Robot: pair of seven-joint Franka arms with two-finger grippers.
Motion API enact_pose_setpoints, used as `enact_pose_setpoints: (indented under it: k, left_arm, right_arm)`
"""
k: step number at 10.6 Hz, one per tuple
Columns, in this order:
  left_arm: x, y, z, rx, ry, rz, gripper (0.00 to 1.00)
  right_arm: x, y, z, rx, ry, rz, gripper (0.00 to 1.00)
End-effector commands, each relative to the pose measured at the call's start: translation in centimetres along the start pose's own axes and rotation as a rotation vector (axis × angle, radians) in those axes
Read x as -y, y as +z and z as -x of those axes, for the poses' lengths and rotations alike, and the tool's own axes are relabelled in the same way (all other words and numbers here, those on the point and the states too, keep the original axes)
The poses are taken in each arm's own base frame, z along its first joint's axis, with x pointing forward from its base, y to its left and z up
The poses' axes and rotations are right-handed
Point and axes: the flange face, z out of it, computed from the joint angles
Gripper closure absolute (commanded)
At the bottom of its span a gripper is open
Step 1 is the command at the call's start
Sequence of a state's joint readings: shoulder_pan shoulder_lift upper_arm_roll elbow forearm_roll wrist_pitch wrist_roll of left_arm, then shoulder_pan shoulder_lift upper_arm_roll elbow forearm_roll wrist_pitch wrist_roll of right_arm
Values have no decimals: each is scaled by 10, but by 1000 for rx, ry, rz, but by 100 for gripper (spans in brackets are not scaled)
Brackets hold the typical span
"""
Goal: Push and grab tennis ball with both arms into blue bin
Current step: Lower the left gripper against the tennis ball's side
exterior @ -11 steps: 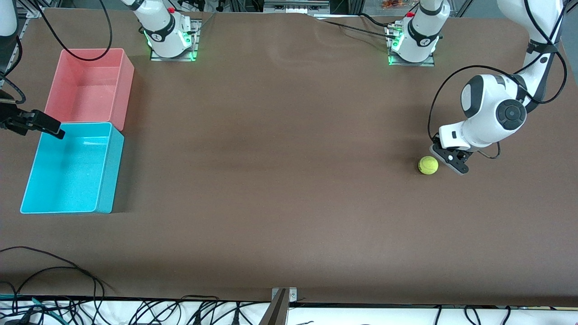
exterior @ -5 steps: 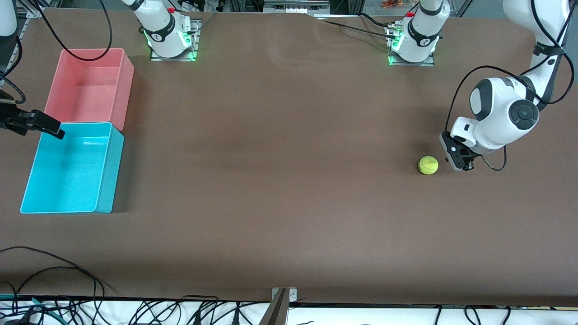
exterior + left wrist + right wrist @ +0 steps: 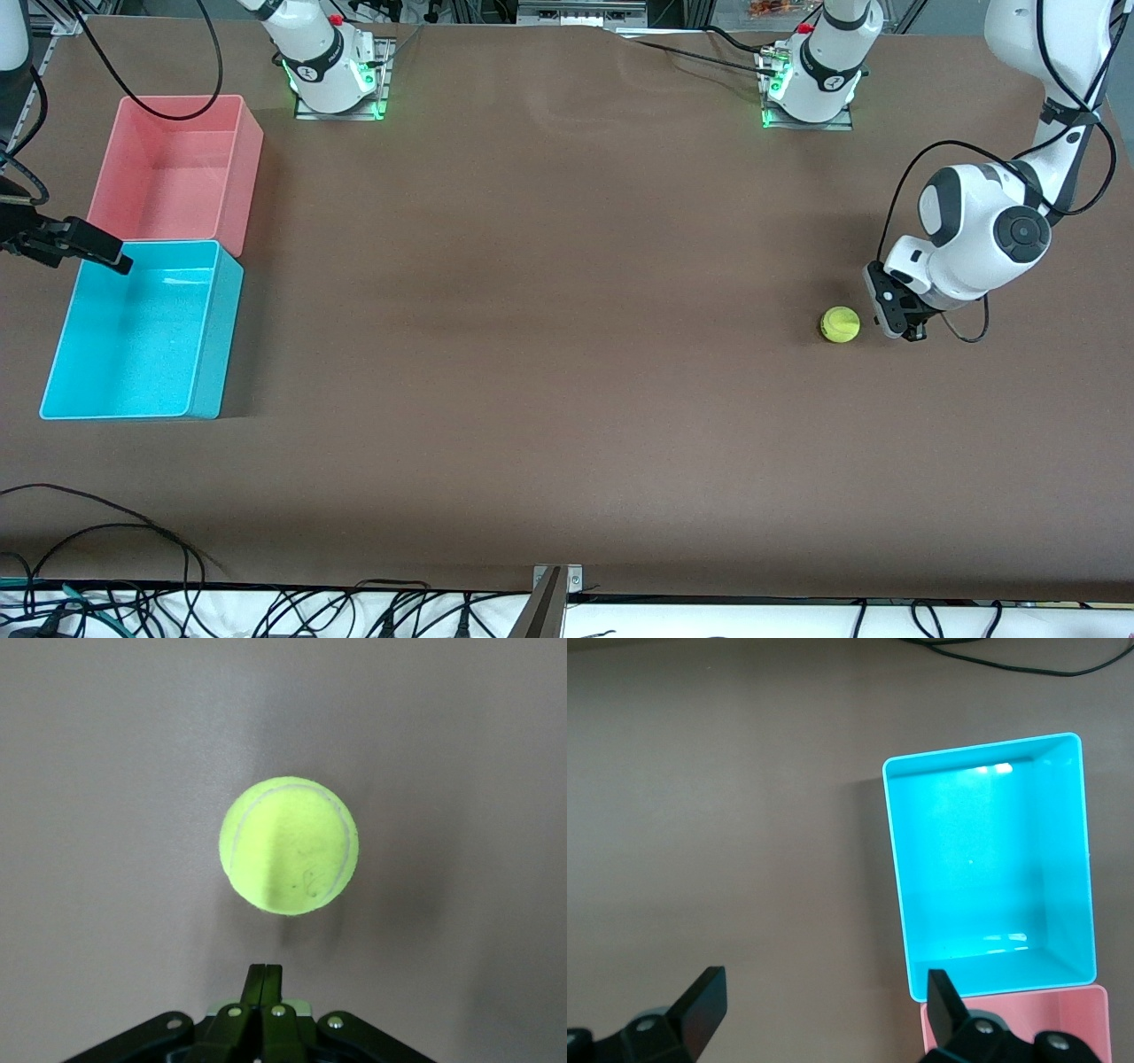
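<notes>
Tennis ball (image 3: 840,324) lay on the brown table (image 3: 549,354) near the left arm's end, at about three o'clock from the table's centre in the front view, with bare tabletop all around it. The left gripper (image 3: 897,312) sat low just beside the ball, at roughly three o'clock of it, a narrow gap between them; its two black fingers were pressed together with nothing between them. In the left wrist view the joined fingertips (image 3: 263,977) pointed straight at the ball (image 3: 289,846), which showed a pale seam and faint dark lettering, and a strip of table lay between tips and ball.

At the right arm's end stood the blue bin (image 3: 55,372), at about nine o'clock from the table's centre, nothing in it. The pink-red bin (image 3: 251,168) stood touching it at its twelve o'clock edge, farther from the front camera. The right gripper (image 3: 84,244) hung over the blue bin's corner at about eleven o'clock of that bin, beside the seam between the two bins. Its fingers (image 3: 702,1001) stood wide apart and held nothing, and the right wrist view looked down past them onto the blue bin (image 3: 1070,859) and a strip of the pink-red bin (image 3: 1090,1010). The right arm waited there.
</notes>
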State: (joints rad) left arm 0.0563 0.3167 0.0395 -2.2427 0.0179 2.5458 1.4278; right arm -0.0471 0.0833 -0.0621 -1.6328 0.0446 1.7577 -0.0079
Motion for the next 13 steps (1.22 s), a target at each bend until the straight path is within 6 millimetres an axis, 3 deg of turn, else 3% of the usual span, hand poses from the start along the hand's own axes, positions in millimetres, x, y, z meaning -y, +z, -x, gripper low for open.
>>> enact_pose_setpoints:
  k: [1,3,9,12,13]
  left_arm:
    - [6,22,3,-21,31,-10,100]
    - [5,34,3,-26,33,-3,100]
    - [3,42,0,-38,38,-3,100]
    - [1,48,-14,-43,40,0,100]
    - [-2,48,-37,-79,-7,7,100]
  right_arm:
    - [-5,-5,-3,-10,13,-23,0]
    - [-5,-5,-3,-10,13,-23,0]
    - [-5,-4,-4,-13,13,-23,0]
    - [-5,-4,-4,-13,13,-23,0]
    - [-5,-4,-4,-13,13,-23,0]
